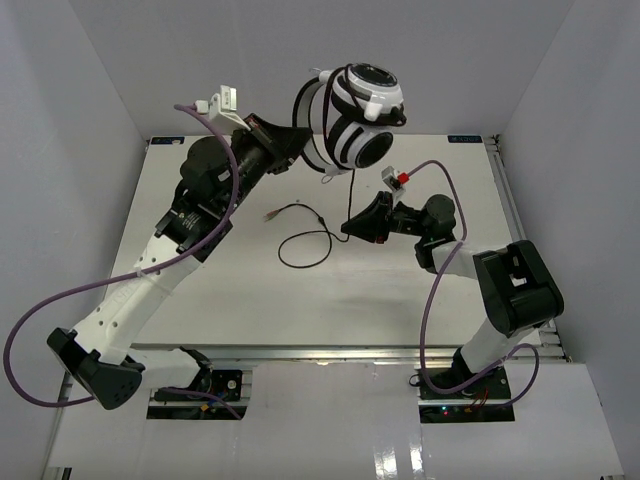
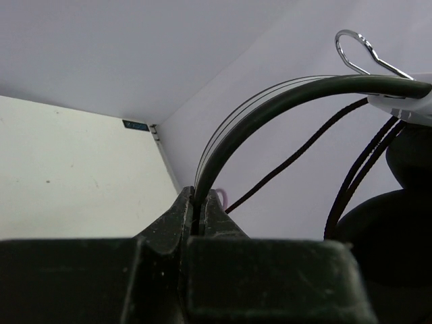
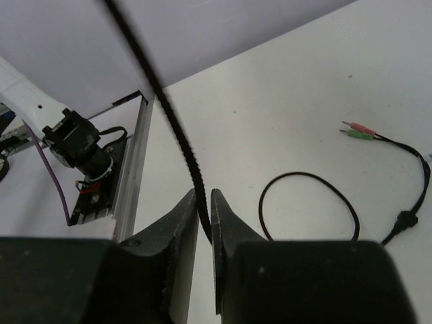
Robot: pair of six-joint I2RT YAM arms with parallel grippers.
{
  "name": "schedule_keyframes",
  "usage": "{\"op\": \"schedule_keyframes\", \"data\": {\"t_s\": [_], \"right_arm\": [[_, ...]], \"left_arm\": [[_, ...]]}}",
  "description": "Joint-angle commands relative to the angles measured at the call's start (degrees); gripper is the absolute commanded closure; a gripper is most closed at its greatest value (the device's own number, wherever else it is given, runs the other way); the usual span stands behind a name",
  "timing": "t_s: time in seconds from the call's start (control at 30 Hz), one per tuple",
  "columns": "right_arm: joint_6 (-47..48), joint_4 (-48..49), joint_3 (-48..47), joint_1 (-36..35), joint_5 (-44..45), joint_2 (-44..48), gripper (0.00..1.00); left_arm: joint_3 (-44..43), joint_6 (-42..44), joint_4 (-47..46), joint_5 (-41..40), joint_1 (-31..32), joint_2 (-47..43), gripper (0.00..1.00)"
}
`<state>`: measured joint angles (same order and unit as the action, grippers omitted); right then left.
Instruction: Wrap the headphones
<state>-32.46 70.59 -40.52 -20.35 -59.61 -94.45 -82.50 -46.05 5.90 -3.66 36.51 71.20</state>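
Note:
The white headphones [image 1: 365, 110] with black ear pads hang in the air at the back, with several turns of thin black cable wound round the ear cups. My left gripper [image 1: 297, 135] is shut on the black headband [image 2: 270, 111]. My right gripper [image 1: 349, 227] is shut on the cable [image 3: 177, 128] just below the headphones. The rest of the cable [image 1: 310, 240] lies in a loop on the table, ending in small pink and green plugs [image 3: 358, 131].
The white table [image 1: 250, 300] is walled by grey panels left, back and right. Purple arm cables [image 1: 60, 300] loop beside both arms. A metal rail [image 3: 131, 182] runs along the table's edge.

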Motion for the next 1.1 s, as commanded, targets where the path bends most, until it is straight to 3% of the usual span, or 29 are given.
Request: {"op": "schedule_keyframes", "data": {"t_s": [0.0,0.13,0.27,0.43,0.57,0.73,1.07], "right_arm": [[-4.1,17.59,-2.97,-3.01,1.77,0.76,0.91],[-4.67,15.88,-3.19,-5.19,1.6,1.7,0.92],[5.31,3.31,-0.83,-6.8,0.92,8.09,0.92],[45.81,-47.3,-4.67,-13.03,10.66,21.75,0.92],[59.78,-69.85,-10.02,-15.69,18.95,28.1,0.92],[70.26,-87.36,-18.1,-19.65,30.13,31.35,0.92],[80.54,-92.06,-27.2,-19.39,47.62,33.0,0.92]], "left_arm": [[-3.39,-11.45,-5.36,-5.23,0.05,-0.47,1.0],[-5.23,-11.53,-3.85,-8.17,0.05,0.37,1.0],[-6.68,-7.93,-2.47,-15.45,0.05,0.01,1.0],[-8.21,0.97,0.79,-29.85,0.05,2.62,1.0],[-4.34,13.93,-5.43,-39.36,-2.17,5.73,1.0],[-3.42,18.32,-5.21,-40.56,-5.81,13.31,1.0],[11.11,33.41,-13.08,-37.61,-6.62,14.55,1.0]]}}
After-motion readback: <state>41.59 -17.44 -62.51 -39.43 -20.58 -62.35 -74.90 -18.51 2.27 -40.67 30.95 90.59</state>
